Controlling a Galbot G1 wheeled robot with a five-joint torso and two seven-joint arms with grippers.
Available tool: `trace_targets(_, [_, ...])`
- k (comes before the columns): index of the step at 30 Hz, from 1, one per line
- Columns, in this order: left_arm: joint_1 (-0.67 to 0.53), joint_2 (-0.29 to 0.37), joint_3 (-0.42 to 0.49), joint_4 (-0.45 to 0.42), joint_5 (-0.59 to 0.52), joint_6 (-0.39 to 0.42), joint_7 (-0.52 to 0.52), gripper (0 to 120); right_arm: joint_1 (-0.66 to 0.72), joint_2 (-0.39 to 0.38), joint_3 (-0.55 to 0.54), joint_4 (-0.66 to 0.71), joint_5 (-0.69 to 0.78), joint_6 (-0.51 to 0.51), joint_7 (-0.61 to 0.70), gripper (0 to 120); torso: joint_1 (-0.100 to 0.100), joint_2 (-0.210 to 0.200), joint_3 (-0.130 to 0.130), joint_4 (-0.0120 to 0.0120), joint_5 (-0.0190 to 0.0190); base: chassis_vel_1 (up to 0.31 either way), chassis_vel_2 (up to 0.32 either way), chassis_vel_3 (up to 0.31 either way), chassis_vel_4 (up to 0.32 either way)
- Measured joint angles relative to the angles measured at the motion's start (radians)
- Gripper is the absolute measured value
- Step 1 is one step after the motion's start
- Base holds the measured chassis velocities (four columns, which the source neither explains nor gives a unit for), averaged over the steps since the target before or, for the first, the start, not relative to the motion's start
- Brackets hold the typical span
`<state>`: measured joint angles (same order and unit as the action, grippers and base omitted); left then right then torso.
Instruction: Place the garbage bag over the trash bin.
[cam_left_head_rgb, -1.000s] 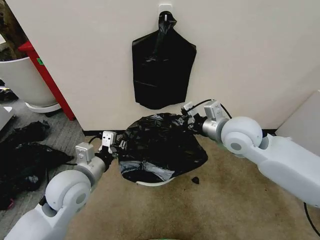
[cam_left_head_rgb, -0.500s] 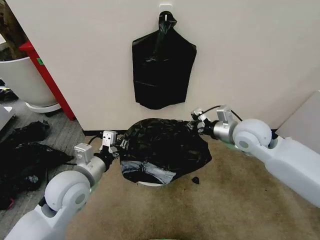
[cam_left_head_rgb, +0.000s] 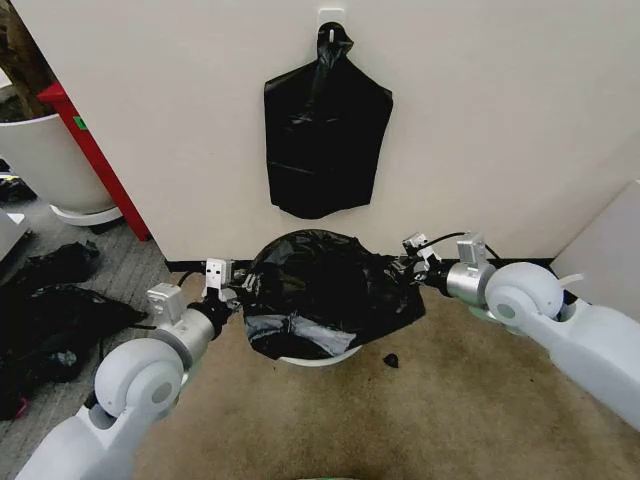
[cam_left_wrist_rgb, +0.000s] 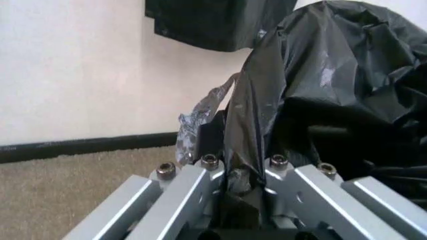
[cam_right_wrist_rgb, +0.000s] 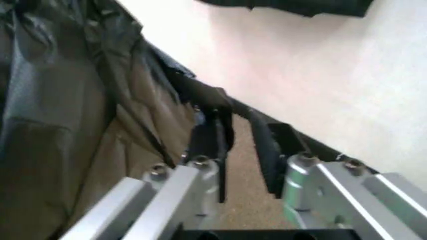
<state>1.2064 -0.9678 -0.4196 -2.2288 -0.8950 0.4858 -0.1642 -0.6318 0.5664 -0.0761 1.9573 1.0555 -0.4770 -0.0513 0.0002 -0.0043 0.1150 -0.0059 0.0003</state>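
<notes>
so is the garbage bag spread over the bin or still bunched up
Spread: the garbage bag drapes across the trash bin, whose white rim peeks out below, stretched between left pincer and right pincer.

Flat black bag bundle (cam_left_head_rgb: 324, 135) hanging on pale wall (cam_left_head_rgb: 500, 110), red post (cam_left_head_rgb: 95, 160), large white tub (cam_left_head_rgb: 45, 160), tan carpet (cam_left_head_rgb: 400, 420)

Both white, round-jointed arms reach forward and inward. The left gripper (cam_left_head_rgb: 232, 296) has its metal fingers (cam_left_wrist_rgb: 248, 195) clamped together. The right gripper (cam_left_head_rgb: 405, 266) has its dark fingers (cam_right_wrist_rgb: 208, 131) standing apart.
</notes>
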Motion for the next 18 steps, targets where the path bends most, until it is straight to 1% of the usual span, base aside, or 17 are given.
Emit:
trace_targets(1, [-0.001,-0.001,0.000,0.002,-0.007,0.001,-0.005,3,-0.007,-0.003,0.012,0.005,0.001,0.002,0.004,21,0.000,0.000,0.000,0.0000,-0.0001,0.000,0.000,0.000,0.000])
trace_targets(2, [-0.005,-0.005,0.000,0.009,-0.019,0.003,-0.014,3,-0.022,-0.008,0.035,0.016,0.007,0.008,0.015,27,0.000,0.000,0.000,0.0000,-0.0001,0.000,0.000,0.000,0.000])
trace_targets(4, [-0.011,-0.009,0.000,0.022,-0.032,0.005,-0.023,3,-0.034,-0.016,0.062,0.027,0.020,0.011,0.024,34,0.000,0.000,0.000,0.0000,-0.0002,0.000,0.000,0.000,0.000])
trace_targets(5, [-0.015,-0.011,0.000,0.030,-0.039,0.007,-0.026,3,-0.038,-0.023,0.075,0.031,0.028,0.014,0.030,41,0.000,0.000,0.000,0.0000,-0.0004,0.000,0.000,0.000,0.000])
trace_targets(7, [-0.022,-0.015,0.003,0.046,-0.045,0.008,-0.028,3,-0.041,-0.030,0.090,0.035,0.041,0.019,0.046,47,0.000,0.000,0.000,0.0000,-0.0003,0.000,0.000,0.000,0.000])
trace_targets(8, [-0.022,-0.015,0.003,0.046,-0.045,0.008,-0.028,3,-0.041,-0.030,0.090,0.035,0.041,0.019,0.046,47,0.000,0.000,0.000,0.0000,-0.0003,0.000,0.000,0.000,0.000])
trace_targets(12, [-0.035,-0.026,0.010,0.073,-0.054,0.014,-0.041,3,-0.026,-0.030,0.112,0.048,0.107,0.027,0.107,66,0.000,0.000,0.000,0.0000,-0.0003,0.000,0.000,0.000,0.000])
trace_targets(13, [-0.036,-0.026,0.011,0.075,-0.054,0.014,-0.042,3,-0.023,-0.029,0.114,0.050,0.112,0.028,0.113,66,0.000,0.000,0.000,0.0000,-0.0003,0.000,0.000,0.000,0.000])
trace_targets(14, [-0.042,-0.030,0.015,0.083,-0.059,0.017,-0.049,3,-0.011,-0.023,0.118,0.057,0.125,0.028,0.141,72,0.000,0.000,0.000,0.0000,-0.0003,0.000,0.000,0.000,0.000])
trace_targets(15, [-0.044,-0.031,0.016,0.086,-0.060,0.018,-0.052,3,-0.005,-0.020,0.120,0.063,0.130,0.029,0.156,76,0.000,0.000,0.000,0.0000,-0.0002,0.000,0.000,0.000,0.000])
trace_targets(16, [-0.044,-0.031,0.016,0.086,-0.060,0.018,-0.052,3,-0.005,-0.020,0.120,0.063,0.130,0.029,0.156,76,0.000,0.000,0.000,0.0000,-0.0002,0.000,0.000,0.000,0.000])
trace_targets(18, [-0.060,-0.037,0.022,0.099,-0.066,0.023,-0.069,3,0.020,-0.007,0.126,0.092,0.166,0.029,0.217,84,0.000,0.000,0.000,0.0000,-0.0002,0.000,0.000,0.000,0.000])
